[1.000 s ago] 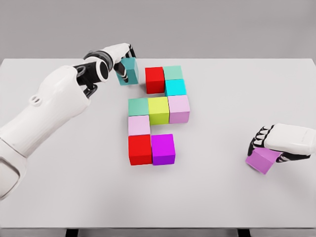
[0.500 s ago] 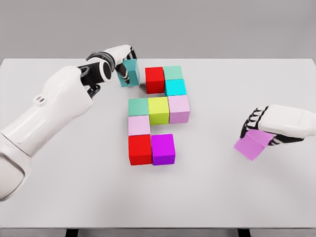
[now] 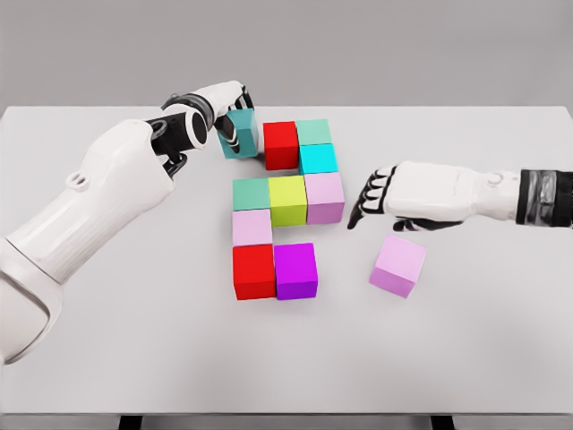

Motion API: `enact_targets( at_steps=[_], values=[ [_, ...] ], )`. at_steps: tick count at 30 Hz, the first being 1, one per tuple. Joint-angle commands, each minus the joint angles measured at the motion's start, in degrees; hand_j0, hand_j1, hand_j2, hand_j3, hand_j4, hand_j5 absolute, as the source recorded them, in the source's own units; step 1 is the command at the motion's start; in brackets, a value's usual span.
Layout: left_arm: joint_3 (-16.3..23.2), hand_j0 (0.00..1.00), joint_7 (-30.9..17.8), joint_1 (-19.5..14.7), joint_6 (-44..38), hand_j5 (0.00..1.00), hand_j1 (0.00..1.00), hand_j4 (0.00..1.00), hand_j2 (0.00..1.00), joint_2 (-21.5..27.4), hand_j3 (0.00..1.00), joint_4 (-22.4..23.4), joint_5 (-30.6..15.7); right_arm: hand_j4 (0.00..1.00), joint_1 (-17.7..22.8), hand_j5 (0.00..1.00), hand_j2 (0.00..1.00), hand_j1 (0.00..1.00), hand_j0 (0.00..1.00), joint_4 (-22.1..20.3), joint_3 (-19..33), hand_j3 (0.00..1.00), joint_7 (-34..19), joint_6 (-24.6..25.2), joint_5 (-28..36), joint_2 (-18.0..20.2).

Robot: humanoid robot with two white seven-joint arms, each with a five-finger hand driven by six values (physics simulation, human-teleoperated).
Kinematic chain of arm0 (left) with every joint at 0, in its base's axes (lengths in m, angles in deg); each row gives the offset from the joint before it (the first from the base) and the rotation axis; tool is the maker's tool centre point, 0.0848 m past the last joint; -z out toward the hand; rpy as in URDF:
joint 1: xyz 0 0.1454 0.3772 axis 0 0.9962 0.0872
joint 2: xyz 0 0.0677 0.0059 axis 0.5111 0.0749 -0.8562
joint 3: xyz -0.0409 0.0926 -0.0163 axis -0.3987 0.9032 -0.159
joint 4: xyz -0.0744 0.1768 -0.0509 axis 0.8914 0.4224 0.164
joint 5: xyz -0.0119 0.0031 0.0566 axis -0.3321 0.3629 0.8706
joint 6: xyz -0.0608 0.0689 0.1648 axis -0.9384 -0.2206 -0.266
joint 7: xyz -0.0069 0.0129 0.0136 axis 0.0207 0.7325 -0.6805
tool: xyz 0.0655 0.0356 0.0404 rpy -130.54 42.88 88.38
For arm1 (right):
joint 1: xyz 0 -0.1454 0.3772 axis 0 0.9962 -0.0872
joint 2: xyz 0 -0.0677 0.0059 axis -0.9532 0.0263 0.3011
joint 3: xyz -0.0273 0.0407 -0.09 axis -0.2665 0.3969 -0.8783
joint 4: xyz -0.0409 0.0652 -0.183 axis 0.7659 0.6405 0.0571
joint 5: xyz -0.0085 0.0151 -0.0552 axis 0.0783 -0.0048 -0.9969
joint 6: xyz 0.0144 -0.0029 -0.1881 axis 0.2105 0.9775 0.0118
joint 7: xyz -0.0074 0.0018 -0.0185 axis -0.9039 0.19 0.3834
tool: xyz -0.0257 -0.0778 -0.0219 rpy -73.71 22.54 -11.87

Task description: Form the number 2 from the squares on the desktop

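Note:
Several cubes stand grouped mid-table: red (image 3: 280,143), mint (image 3: 313,131) and cyan (image 3: 318,159) at the back; green (image 3: 252,193), yellow-green (image 3: 287,199) and light pink (image 3: 324,197) in a row; pale pink (image 3: 252,227) below; red (image 3: 253,270) and magenta (image 3: 295,269) in front. My left hand (image 3: 229,118) is shut on a teal cube (image 3: 243,136), held just left of the back red cube. A violet cube (image 3: 398,265) lies on the table, right of the magenta one. My right hand (image 3: 369,202) hovers just above and behind it, fingers spread, holding nothing.
The white table (image 3: 134,358) runs to a front edge near the bottom of the picture. My left arm (image 3: 98,193) crosses the table's left part, and the right forearm (image 3: 528,197) comes in from the right edge.
The right hand carried the violet cube leftward from the table's right side, then let it go beside the group. The left hand moved the teal cube slightly right toward the back red cube.

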State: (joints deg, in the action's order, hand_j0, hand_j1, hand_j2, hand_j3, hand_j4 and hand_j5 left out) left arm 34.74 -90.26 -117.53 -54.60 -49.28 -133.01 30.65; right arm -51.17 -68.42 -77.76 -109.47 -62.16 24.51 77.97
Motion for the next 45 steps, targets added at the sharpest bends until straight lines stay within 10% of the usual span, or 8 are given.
enact_targets(
  at_steps=[1,7,22,45],
  values=[
    [0.0,0.61,0.1,0.0,0.1,0.61,0.61,0.61,0.61,0.0,0.61,0.0,0.3,1.0,0.1,1.0,1.0,1.0,1.0,1.4,1.5,1.0,0.0,0.2,0.9,-0.2],
    [0.0,0.68,0.0,-0.1,0.1,0.68,0.68,0.68,0.68,0.0,0.68,0.0,0.3,1.0,5.6,1.0,1.0,1.0,1.0,10.0,13.1,1.0,0.0,0.2,4.7,5.4],
    [-0.1,0.75,0.0,-0.1,0.1,0.75,0.75,0.75,0.75,-0.5,0.75,0.0,0.2,1.0,17.5,1.0,1.0,1.0,1.0,5.1,13.1,1.0,0.0,0.2,-9.4,11.5],
    [0.0,0.87,0.0,0.2,0.1,0.87,0.87,0.87,0.87,-0.8,0.87,-0.3,-0.2,1.0,19.7,1.0,1.0,1.0,1.0,-0.7,10.7,1.0,0.0,0.2,-13.6,11.9]
  ],
)
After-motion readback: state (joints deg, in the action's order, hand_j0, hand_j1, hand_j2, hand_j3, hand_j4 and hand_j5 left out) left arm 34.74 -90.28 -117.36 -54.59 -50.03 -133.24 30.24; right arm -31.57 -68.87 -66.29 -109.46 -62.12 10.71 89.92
